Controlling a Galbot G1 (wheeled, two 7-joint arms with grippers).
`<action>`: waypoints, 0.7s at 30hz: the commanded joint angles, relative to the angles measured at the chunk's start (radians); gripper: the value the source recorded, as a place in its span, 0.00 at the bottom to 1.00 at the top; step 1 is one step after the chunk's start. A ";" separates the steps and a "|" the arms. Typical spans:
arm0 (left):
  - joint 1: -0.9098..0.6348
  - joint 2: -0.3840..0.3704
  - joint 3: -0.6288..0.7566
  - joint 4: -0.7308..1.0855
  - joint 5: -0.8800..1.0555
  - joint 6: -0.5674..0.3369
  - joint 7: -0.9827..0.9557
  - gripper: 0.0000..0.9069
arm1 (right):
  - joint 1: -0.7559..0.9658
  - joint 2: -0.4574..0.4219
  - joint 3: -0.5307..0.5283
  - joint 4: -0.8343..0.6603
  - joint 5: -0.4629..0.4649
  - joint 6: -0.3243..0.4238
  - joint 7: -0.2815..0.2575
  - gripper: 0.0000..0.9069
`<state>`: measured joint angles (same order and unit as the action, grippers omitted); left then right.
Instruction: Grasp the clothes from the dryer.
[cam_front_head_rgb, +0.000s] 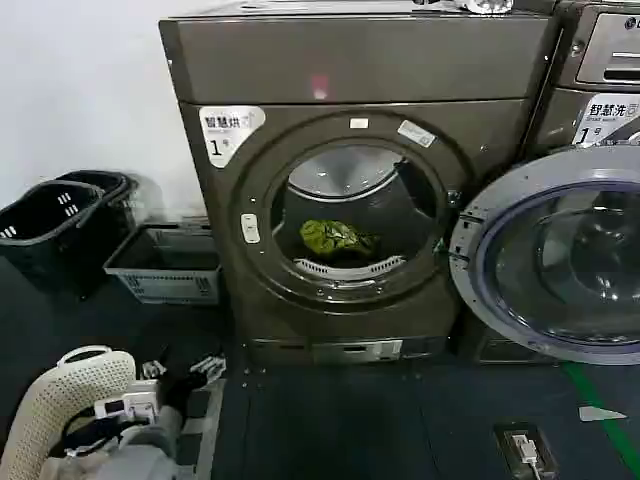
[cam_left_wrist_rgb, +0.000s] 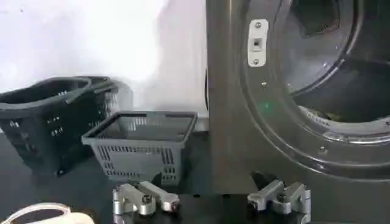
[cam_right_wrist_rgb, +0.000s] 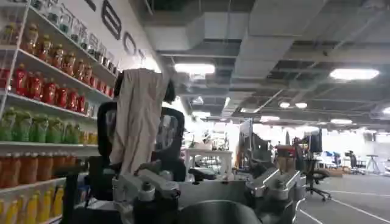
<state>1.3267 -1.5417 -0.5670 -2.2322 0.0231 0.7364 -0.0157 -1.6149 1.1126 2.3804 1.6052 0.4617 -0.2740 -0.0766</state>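
So the small yellow-green mottled clothes bundle sat on the drum floor inside the dark bronze-grey front-loading dryer, door swung wide. Left claw hung open, low beside a grey slatted plastic basket; right claw was open too, facing away toward shelves of bottles.

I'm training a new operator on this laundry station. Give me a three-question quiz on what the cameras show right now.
1. True or false: the bronze-grey front-loading dryer has its door open.
2. Where does the yellow-green fabric bundle lie? A) grey mesh basket B) dryer drum C) floor
3. Fill in: the left hand has its fingers ____.

Key: 1 true. 2 B. 3 open; it is low, in front of the dryer, apart from the bundle.
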 joint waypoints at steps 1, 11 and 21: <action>0.002 0.001 0.001 0.001 0.000 0.049 0.000 1.00 | -0.001 0.002 -0.024 -0.020 0.040 0.081 0.036 1.00; 0.008 -0.001 0.007 -0.008 0.003 0.049 0.000 1.00 | -0.005 0.000 -0.028 -0.026 0.043 0.082 0.056 1.00; 0.007 0.001 0.008 -0.022 0.003 0.049 0.000 1.00 | -0.010 -0.004 -0.025 -0.028 0.045 0.076 0.064 1.00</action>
<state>1.3334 -1.5416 -0.5586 -2.2515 0.0268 0.7363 -0.0169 -1.6241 1.1078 2.3575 1.5790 0.5016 -0.2067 -0.0201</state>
